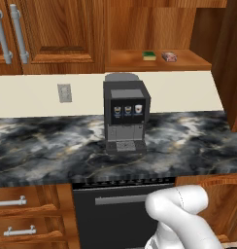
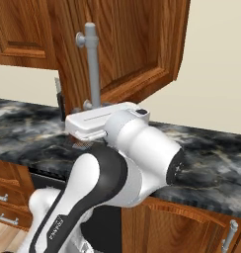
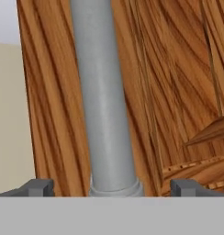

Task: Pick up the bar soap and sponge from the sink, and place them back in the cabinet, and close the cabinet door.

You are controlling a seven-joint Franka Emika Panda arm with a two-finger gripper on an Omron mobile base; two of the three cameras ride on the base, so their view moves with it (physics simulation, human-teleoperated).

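Arm, left base view: white elbow [image 1: 181, 214] bulges at the lower right, nearest the camera, in front of a dark oven front [image 1: 118, 214].
Counter, left base view: dark marbled counter [image 1: 47, 151] carries a grey coffee machine [image 1: 124, 114] at its middle.
Cabinet, left base view: cabinet [image 1: 159, 34] stands open above the counter; the sponge [image 1: 149, 55], green over yellow, lies on its shelf, with a pinkish piece [image 1: 169, 57] just beside it to the right.
Other doors, left base view: closed doors with paired handles [image 1: 12, 31] sit at the upper left.
Door, right base view: door [image 2: 137, 44] hangs swung out over the counter, its silver handle [image 2: 92, 64] upright.
Hand, right base view: white hand reaches to the foot of the handle; fingertips are hidden behind the hand.
Gripper, hand view: gripper [image 3: 111, 187] has its two dark tips wide apart, one on either side of the handle, neither touching it.
Handle, hand view: grey bar rises up the middle against the door's wood grain, its collar between the tips.
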